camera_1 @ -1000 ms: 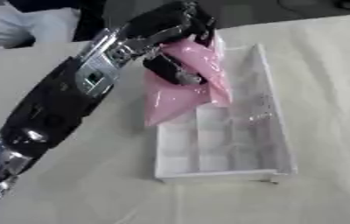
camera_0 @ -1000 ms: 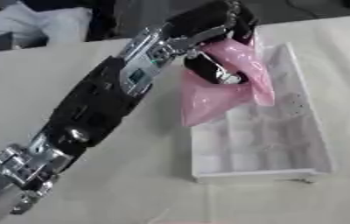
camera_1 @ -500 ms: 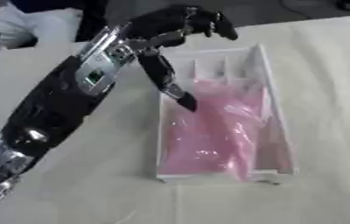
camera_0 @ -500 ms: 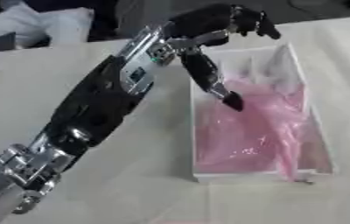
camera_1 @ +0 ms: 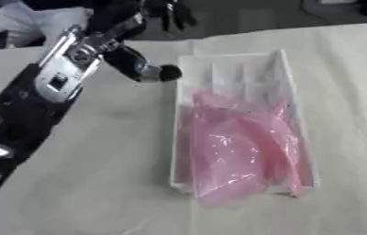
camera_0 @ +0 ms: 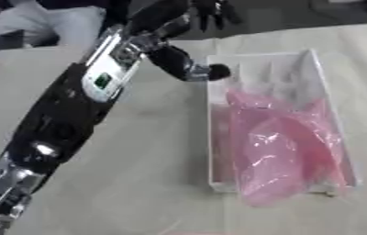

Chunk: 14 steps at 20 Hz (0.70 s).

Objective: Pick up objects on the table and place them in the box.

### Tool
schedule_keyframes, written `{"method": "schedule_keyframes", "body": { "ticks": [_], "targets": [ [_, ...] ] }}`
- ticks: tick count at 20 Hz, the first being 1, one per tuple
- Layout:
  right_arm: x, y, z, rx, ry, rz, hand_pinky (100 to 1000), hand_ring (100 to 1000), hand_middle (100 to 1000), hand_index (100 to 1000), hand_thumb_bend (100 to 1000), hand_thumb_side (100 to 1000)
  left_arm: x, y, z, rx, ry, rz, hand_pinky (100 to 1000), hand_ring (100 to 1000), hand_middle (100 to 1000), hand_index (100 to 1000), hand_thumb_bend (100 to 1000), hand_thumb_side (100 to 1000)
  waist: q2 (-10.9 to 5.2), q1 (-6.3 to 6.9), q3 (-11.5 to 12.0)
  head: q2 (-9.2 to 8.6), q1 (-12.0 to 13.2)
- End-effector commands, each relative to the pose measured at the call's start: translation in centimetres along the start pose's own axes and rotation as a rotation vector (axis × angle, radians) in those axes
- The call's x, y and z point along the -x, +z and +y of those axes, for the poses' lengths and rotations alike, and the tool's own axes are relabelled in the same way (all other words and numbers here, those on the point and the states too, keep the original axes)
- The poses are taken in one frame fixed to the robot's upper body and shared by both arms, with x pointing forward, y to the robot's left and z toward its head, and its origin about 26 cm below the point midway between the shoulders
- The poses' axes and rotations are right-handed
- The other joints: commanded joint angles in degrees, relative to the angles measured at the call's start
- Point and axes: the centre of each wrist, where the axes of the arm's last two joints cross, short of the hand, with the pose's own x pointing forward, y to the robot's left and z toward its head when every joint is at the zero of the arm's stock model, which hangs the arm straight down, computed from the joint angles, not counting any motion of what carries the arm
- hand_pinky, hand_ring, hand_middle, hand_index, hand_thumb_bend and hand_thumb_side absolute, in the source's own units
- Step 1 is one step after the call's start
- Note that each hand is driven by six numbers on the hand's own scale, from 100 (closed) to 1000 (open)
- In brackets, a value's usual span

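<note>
A pink plastic bag (camera_0: 279, 147) lies inside the white divided box (camera_0: 259, 69), filling its near part and spilling over the front rim. My left hand (camera_0: 188, 18) is raised above the table beyond the box's far left corner, open, with nothing in it. Its thumb (camera_0: 193, 68) points toward the box's left rim. The black and silver left arm (camera_0: 74, 110) runs from the lower left up to the hand. My right hand shows in neither view.
The box sits on a cream tablecloth (camera_0: 138, 183). A person in light clothing (camera_0: 34, 20) sits at the far left edge, away from the box.
The left hand let the pink bag go into the box a second ago and has since drawn back up and to the left. The view has also shifted.
</note>
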Motion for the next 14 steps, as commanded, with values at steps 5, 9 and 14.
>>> {"method": "schedule_keyframes", "body": {
  "ticks": [5, 9, 14],
  "targets": [
    [-0.4, -0.4, -0.7, 0.003, 0.03, -0.017, 629, 775, 759, 734, 100, 991, -0.4, 3.1, 4.2, -0.366, 0.151, 0.095, 392, 611, 663, 768, 100, 939, -0.22, -1.11, 2.6, -0.01, -1.5],
    [-0.4, -0.2, -0.5, 0.014, 0.017, -0.01, 633, 777, 758, 733, 100, 987, -1.4, 4.3, 5.5, -0.437, 0.186, 0.09, 429, 639, 695, 790, 209, 895, -0.04, -1.62, 3.9, -0.01, -1.7],
    [-0.2, 0.1, -0.5, 0.029, 0.019, 0.009, 635, 779, 758, 733, 100, 983, -2.8, 5.6, 5.6, -0.476, 0.225, 0.071, 447, 657, 717, 808, 272, 907, 0.07, -1.98, 5.4, -0.01, -1.7]
  ]
}}
